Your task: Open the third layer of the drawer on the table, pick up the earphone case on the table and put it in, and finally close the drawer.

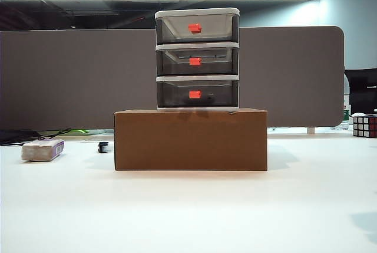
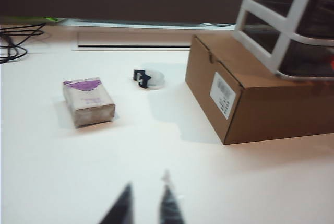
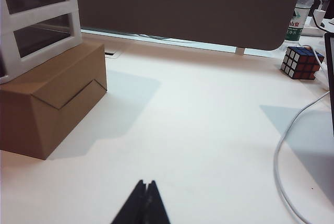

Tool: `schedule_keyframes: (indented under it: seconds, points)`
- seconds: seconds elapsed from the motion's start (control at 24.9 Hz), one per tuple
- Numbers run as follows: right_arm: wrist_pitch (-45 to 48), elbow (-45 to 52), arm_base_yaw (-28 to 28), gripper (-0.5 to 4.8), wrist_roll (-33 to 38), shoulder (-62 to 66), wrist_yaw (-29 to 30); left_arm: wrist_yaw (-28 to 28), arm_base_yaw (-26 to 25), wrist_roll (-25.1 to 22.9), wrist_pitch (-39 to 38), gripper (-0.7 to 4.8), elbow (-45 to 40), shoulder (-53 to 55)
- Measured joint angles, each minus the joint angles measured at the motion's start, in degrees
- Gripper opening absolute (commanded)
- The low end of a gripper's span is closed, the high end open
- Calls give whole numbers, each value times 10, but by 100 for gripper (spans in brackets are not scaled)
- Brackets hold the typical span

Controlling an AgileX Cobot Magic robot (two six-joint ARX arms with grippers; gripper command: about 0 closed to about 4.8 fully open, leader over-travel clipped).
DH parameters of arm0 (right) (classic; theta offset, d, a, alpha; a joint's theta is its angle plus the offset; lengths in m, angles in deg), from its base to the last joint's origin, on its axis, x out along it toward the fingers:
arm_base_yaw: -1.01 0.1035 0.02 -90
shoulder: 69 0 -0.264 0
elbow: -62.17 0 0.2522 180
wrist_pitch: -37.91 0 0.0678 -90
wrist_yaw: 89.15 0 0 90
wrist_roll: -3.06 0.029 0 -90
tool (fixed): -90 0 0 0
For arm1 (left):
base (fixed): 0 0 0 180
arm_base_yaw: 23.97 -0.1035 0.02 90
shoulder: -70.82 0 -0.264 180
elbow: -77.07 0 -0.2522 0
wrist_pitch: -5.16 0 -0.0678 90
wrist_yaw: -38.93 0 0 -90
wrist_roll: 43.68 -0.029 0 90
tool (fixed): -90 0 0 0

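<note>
Left tool (image 2: pixel 147 188) and right tool (image 3: pixel 146 183) over table (image 2: pixel 68 161); box label (image 2: pixel 224 95) (barcode, unreadable)

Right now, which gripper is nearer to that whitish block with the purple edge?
Left. The left gripper hangs above the table with the whitish block just ahead. The right gripper is beyond the cardboard box, and its view doesn't show the block.

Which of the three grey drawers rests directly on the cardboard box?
The lowest drawer, the third layer: its base meets the cardboard box. The other two stack above it. All three are shut.
</note>
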Motion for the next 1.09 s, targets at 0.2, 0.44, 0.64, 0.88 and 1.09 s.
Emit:
schedule_keyframes:
  seconds: [0.2, 0.44, 0.64, 0.88, 1.09]
  points:
    - [0, 0, 0, -5, 0, 0, 0, 31, 0, -2, 2, 75, 0, 0]
    - [0, 0, 0, -5, 0, 0, 0, 60, 0, -2, 3, 75, 0, 0]
    - [0, 0, 0, -5, 0, 0, 0, 61, 0, -2, 3, 75, 0, 0]
    - [0, 0, 0, -5, 0, 0, 0, 63, 4, -2, 3, 75, 0, 0]
    - [0, 0, 0, -5, 0, 0, 0, 65, 46, -2, 3, 75, 0, 0]
